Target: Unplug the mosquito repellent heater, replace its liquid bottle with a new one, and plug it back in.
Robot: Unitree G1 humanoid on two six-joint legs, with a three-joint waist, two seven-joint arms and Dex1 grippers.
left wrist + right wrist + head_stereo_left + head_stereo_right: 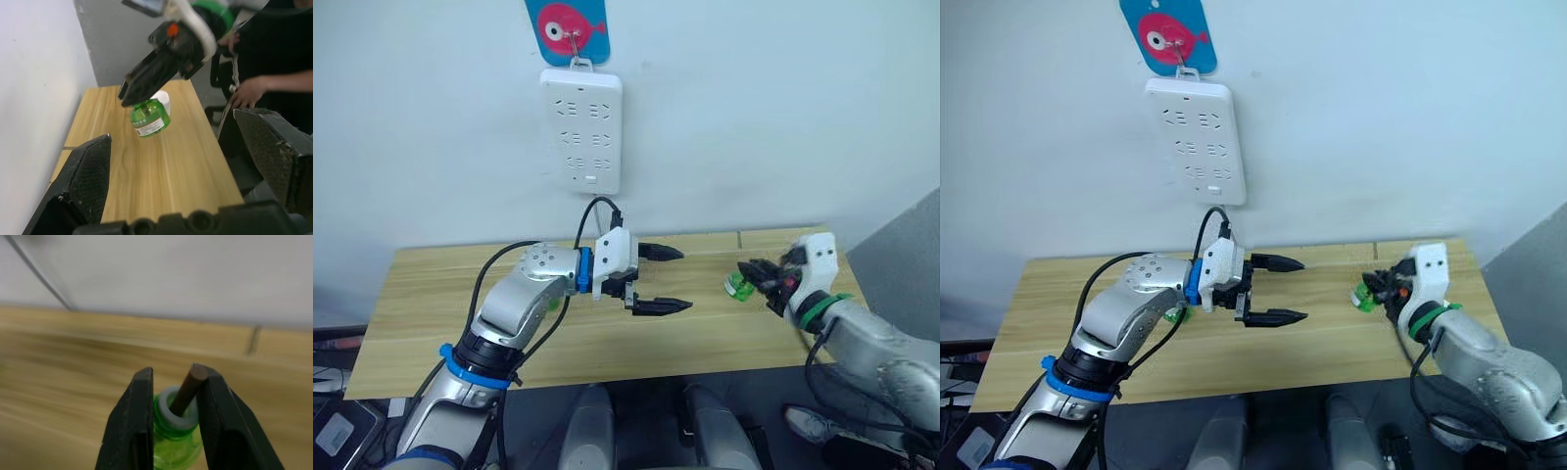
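Wall (783,117) first, since it takes up most of the head view: plain white, with a long white power strip (580,128) hanging from a hook over a blue tag with a pink fish (567,27) on it. All the strip's sockets look free.

Below that sits a light wooden table (431,304) pushed against the wall. The left wrist view catches a person's hand (249,91) and dark clothing past the table's far end.

The left gripper (661,279) hovers over the middle of the table, its two black fingers spread wide apart with nothing between them. A black cable (592,217) loops up from its wrist.

Over near the right end of the table, the right gripper (756,277) is clamped on the neck of a green liquid bottle (149,118). In the right wrist view the fingers (131,426) squeeze either side of the grey collar, and a dark wick (188,387) pokes up at a tilt between them. The bottle has a small label and is held up well clear of the tabletop.

The mosquito repellent heater (163,99) is a small white thing standing on the table right behind the bottle, mostly hidden by it.
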